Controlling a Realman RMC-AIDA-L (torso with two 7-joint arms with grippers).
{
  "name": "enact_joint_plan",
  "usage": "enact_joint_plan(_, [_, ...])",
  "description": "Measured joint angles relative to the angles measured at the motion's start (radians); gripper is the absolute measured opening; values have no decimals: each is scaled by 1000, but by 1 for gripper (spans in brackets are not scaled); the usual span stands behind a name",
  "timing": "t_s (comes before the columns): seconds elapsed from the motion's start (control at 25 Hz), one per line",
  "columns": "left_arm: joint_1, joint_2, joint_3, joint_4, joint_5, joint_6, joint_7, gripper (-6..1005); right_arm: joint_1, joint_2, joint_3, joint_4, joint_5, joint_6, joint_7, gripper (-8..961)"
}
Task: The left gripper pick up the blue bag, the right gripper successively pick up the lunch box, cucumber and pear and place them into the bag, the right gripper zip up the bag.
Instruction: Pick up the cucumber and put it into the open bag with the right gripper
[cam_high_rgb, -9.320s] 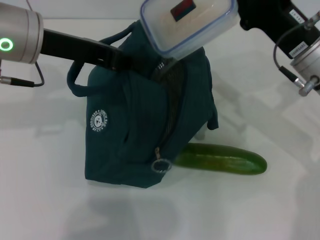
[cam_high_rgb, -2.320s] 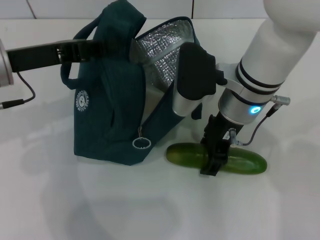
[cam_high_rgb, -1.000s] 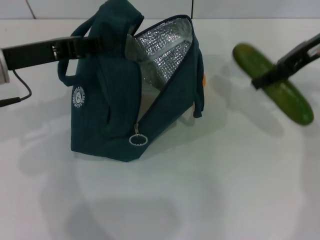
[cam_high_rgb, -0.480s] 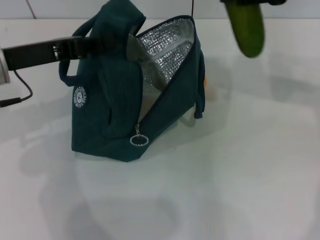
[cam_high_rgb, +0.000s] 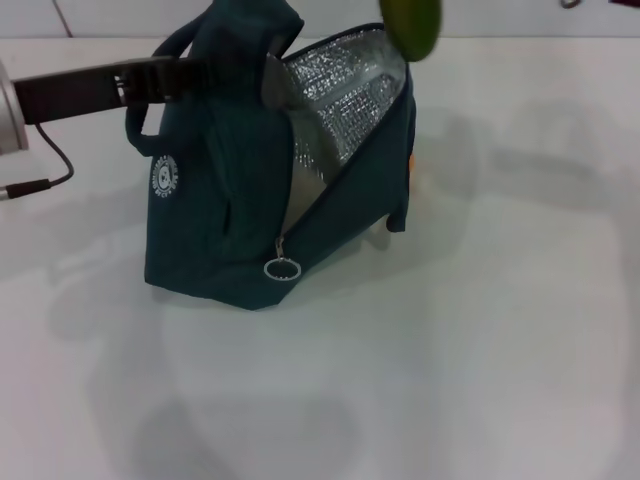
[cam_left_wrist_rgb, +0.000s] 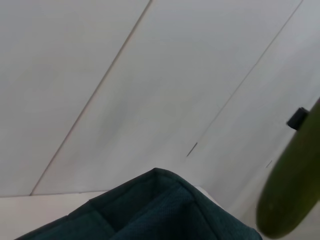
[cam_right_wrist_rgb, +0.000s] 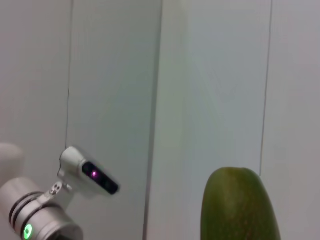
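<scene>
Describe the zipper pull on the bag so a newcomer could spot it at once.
Find the blue bag, the dark teal fabric bag standing on the white table with its top held up by the left gripper. Follow the open zip edge down its front to the low corner nearest the camera. There hangs the zipper pull, a thin silver ring, the only metal loop on the bag's fabric outside.

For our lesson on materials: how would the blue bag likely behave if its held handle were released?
The blue bag looks like soft fabric, held up at its top by the left gripper, so it would probably slump. Its foil-lined mouth might fold shut. It rests on the table, so it seems unlikely to tip far.
</scene>
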Motion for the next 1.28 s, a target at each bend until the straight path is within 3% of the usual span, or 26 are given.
enact_joint_plan(0.32, [-8,0,-4,-10,-3,-3,0,39,60,4,-29,335,147,44,-298,741])
enact_joint_plan(0.56, [-8,0,-5,-26,-16,-4,0,39,68,7,-56,465,154,71,-392,752])
enact_joint_plan(0.96, [-1,-1,-5,-26,-16,-4,-3,40,60,-1,-167,478,146,137,-344,771])
enact_joint_plan(1.28, [13,-2,-6,-29,-16,-4,-5,40,51,-6,-172,414,118,132,-251,786])
